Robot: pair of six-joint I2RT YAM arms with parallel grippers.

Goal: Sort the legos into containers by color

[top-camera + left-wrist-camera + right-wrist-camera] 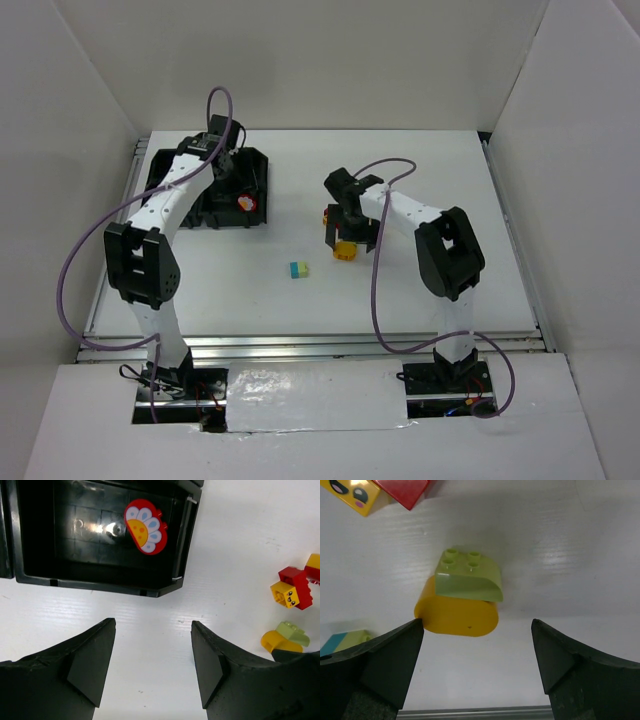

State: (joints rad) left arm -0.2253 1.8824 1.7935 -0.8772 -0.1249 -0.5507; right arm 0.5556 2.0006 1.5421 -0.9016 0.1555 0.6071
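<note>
Jaws on the right gripper (477, 630) stand wide apart and hold nothing. A lime-green rounded plastic brick with four studs (468, 577), joined to a yellow oval plastic brick (455, 616), lies on the white table just ahead of the fingertips and between them, a little nearer the finger at the left of the wrist view. Both pieces look light, hard and stiff, with a glossy skin. The pads would likely slide off the lime brick's curved back or the yellow brick's rounded ends, so the yellow brick's long flat sides, taken low down, seem the safest hold. The pair may only be pressed together and could part under a skewed squeeze. The left gripper (153, 625) is about three-quarters open and empty. Ahead of its jaws sits the black plastic tray (100, 585), and in the nearest compartment lies a red half-round brick with a flower print (145, 526).
</note>
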